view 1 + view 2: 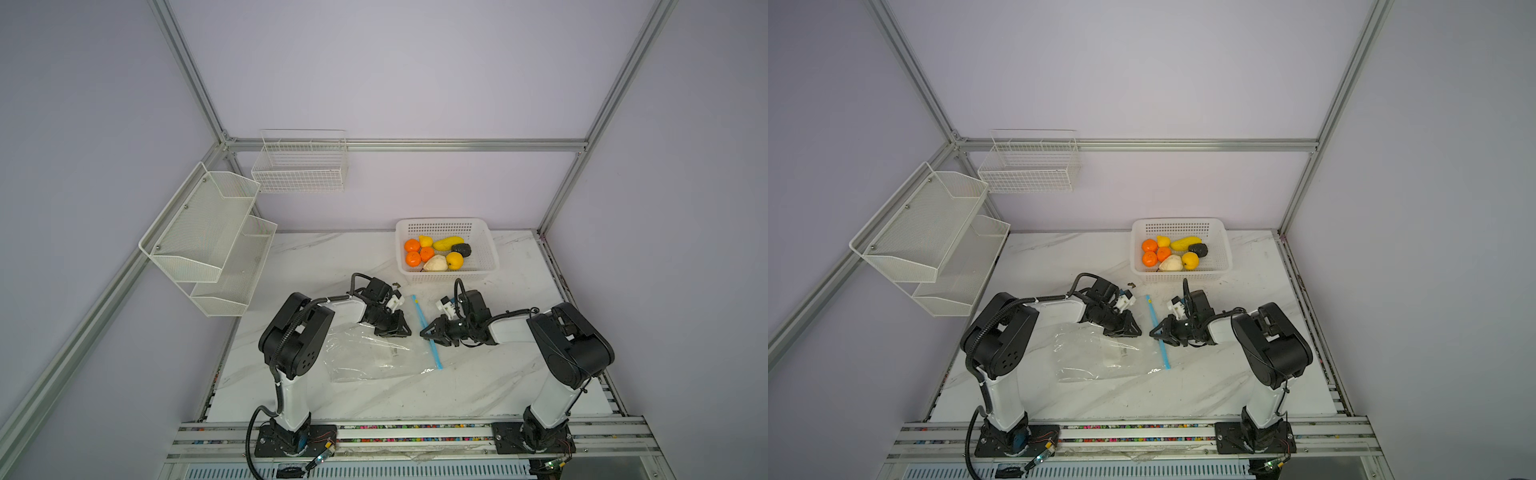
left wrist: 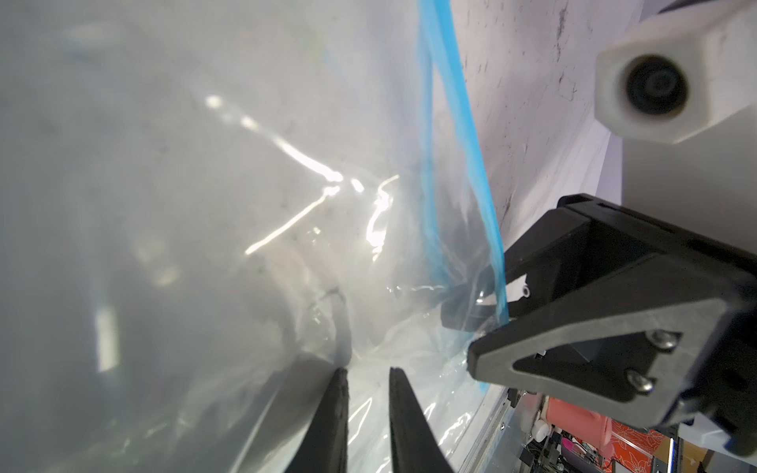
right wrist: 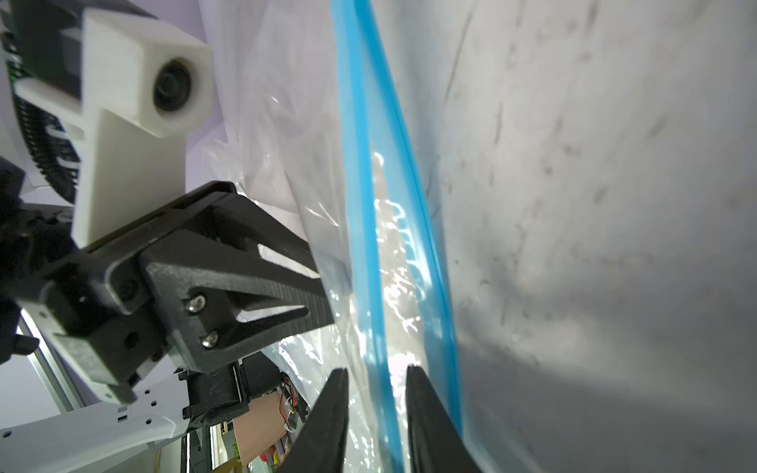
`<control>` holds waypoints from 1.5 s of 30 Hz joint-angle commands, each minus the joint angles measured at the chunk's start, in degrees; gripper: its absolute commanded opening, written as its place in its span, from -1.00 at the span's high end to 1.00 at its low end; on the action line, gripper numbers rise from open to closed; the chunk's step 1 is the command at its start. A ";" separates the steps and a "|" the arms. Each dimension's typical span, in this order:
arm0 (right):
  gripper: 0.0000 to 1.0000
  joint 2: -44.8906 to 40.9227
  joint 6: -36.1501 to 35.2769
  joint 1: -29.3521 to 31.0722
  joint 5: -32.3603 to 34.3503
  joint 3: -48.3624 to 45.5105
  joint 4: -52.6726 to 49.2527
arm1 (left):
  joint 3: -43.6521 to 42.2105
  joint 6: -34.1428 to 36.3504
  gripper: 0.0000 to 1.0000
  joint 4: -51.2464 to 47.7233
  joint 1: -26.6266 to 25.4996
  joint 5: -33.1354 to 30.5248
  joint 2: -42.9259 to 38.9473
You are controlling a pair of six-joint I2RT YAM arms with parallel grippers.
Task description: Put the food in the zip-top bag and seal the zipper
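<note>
The bag (image 1: pixel 365 353) lies flat and crinkled in the middle of the bench (image 1: pixel 316 257), between the two arms, with its mouth toward the right. The zipper (image 1: pixel 417 306) runs along that edge from far to near on a slight slant, and both hands meet at its middle stretch.

The left hand (image 1: pixel 405 330) reaches in from the left over the clear film just beside the strip. In the left wrist view its fingers (image 2: pixel 336 409) stand a narrow gap apart with creased film at their tips. I cannot tell whether they pinch it.

The right hand (image 1: pixel 426 332) reaches in from the right, its tips close to the left hand's. In the right wrist view the mouth is parted into two blue strips, and the fingers (image 3: pixel 334 409) stand narrowly apart astride one of them, not clamped.

The food (image 1: pixel 427 253) sits in the white basket (image 1: pixel 446 226) at the far side of the bench, well apart from the bag and both hands. It is three tangerines (image 1: pixel 412 258), a long yellow piece (image 1: pixel 448 243), two yellow fruits (image 1: pixel 454 260), a cream bulb (image 1: pixel 435 263) and a dark lump (image 1: pixel 462 249).
</note>
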 commanded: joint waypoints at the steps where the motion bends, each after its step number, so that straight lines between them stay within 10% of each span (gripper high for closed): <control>1: 0.46 -2.77 0.64 0.23 -0.85 -1.25 1.03 | 0.19 0.43 0.59 -2.43 -0.19 -2.97 1.92; 23: 1.00 -9.70 -7.90 6.27 7.89 2.08 5.41 | 8.69 -6.36 0.26 -5.29 1.01 -1.00 -8.74; 45: 1.00 -12.76 -20.77 11.36 13.84 1.91 7.26 | 15.15 -3.16 -0.06 -10.22 1.10 -5.20 -13.14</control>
